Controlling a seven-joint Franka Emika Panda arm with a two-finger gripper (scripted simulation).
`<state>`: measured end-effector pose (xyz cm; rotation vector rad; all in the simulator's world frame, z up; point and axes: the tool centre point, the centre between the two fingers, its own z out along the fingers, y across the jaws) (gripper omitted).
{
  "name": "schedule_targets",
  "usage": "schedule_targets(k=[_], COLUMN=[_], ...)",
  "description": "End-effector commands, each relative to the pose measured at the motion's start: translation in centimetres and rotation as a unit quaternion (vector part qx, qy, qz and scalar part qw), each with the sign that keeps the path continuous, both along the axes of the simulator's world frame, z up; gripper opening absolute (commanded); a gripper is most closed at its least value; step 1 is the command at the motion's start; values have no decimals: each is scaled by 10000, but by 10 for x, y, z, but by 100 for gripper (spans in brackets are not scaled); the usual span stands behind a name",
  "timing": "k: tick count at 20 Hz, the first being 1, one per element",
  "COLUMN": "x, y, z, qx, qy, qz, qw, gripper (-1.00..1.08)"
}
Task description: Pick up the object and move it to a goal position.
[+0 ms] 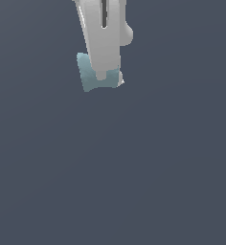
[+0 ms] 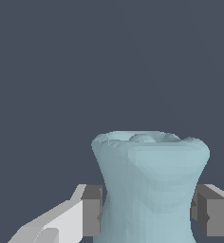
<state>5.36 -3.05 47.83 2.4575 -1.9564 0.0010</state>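
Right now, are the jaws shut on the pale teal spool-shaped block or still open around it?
Shut on it: in the wrist view both grey pads press the pale teal spool-shaped block at its pinched waist.

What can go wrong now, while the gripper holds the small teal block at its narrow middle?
1. The gripper holds the teal block only at its pinched waist. In the wrist view both pads sit against it, but only there, so the block may slip or turn.
2. In the exterior view the finger hides much of the block, so a small slip might go unseen.
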Motion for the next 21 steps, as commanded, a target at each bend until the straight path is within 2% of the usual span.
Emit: schedule_targets(k=[1, 10, 21], x=[2, 8, 10], y=[-2, -5, -6], z=[10, 29, 35], qx=[0, 3, 4], qy=[2, 2, 1], qz=[2, 2, -3], qw=[10000, 10000, 10000], gripper=[-100, -100, -100])
